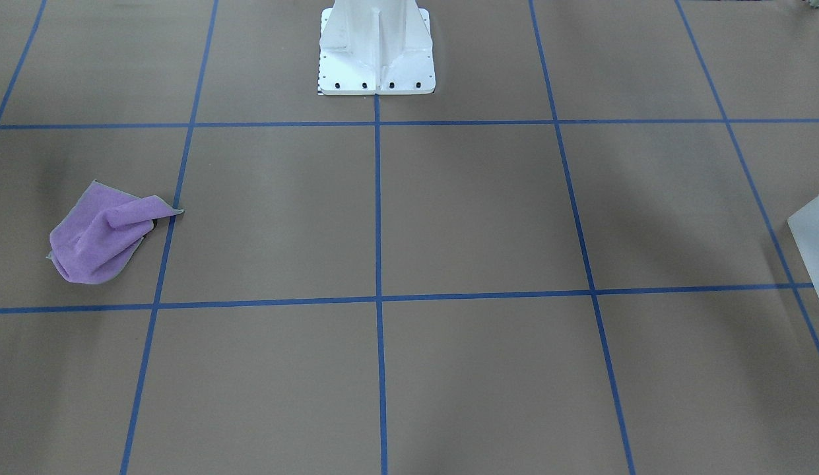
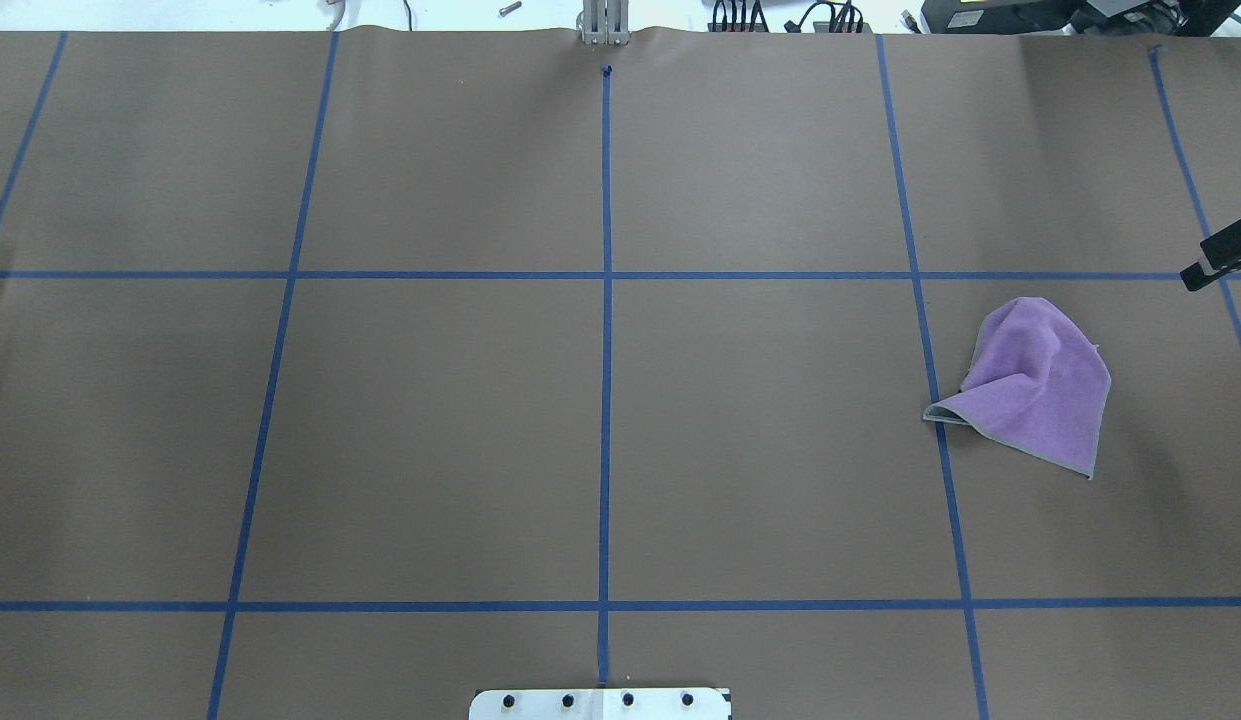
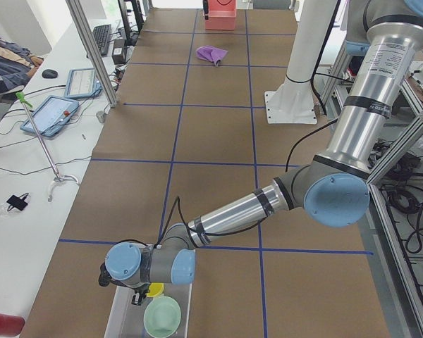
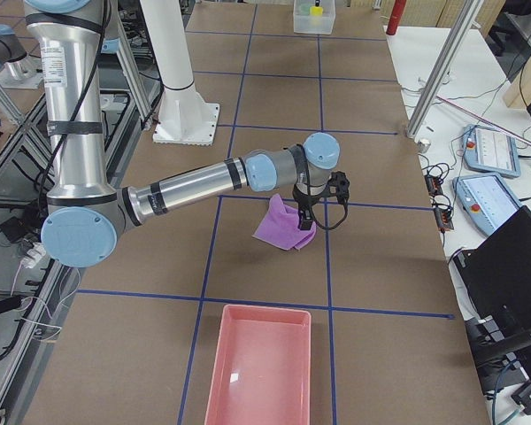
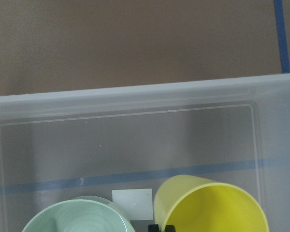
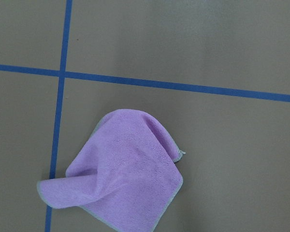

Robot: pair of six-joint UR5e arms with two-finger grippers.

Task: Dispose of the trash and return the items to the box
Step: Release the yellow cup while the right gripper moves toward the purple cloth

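The box is a translucent whitish container; it holds a yellow cup and a pale green bowl. It also shows in the exterior left view and at the right edge of the front view. My left gripper hangs over the box, just above the cup; it is partly open. A crumpled purple cloth lies on the table, also in the right wrist view. My right gripper hovers above and beside the cloth; its jaws are wide open.
A pink tray stands at the table's end on my right. The white stand is bolted at the table's near middle. Brown paper with blue tape lines covers the table. Tablets and cables lie on the side bench.
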